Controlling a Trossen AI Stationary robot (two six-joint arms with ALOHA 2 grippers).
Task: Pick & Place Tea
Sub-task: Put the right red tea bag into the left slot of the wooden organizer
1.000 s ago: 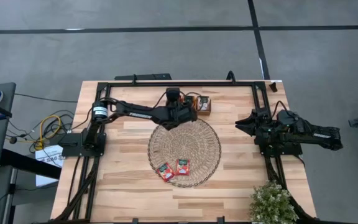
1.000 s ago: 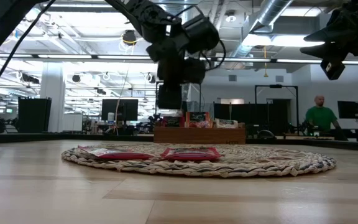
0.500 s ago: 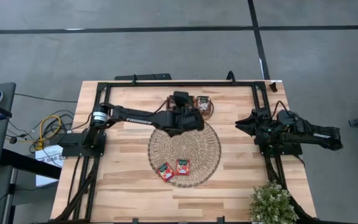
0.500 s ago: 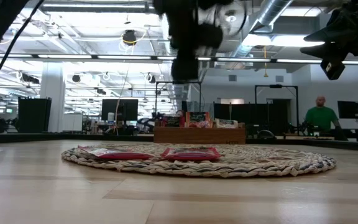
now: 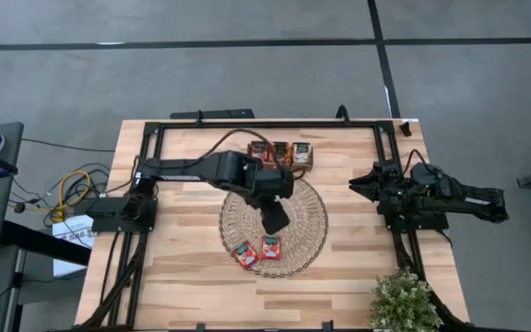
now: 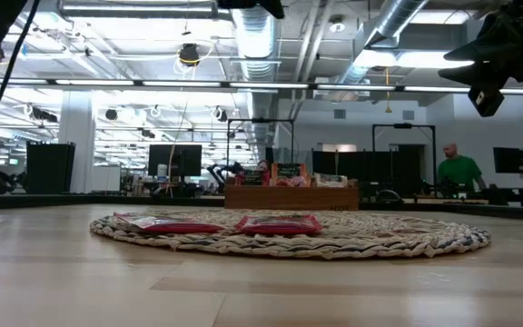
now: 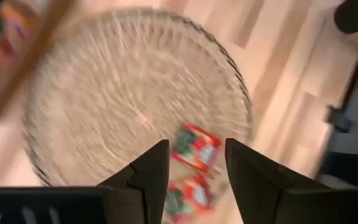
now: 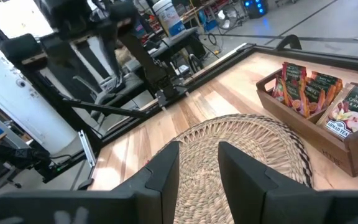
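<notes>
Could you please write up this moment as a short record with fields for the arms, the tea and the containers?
left gripper: open and empty, above the middle of the woven mat
right gripper: open and empty, waiting at the table's right side
tea on mat: two red sachets lying flat side by side near its front edge
wooden tray: behind the mat, sachets standing upright in its compartments
table: light wood
potted plant: front right corner
</notes>
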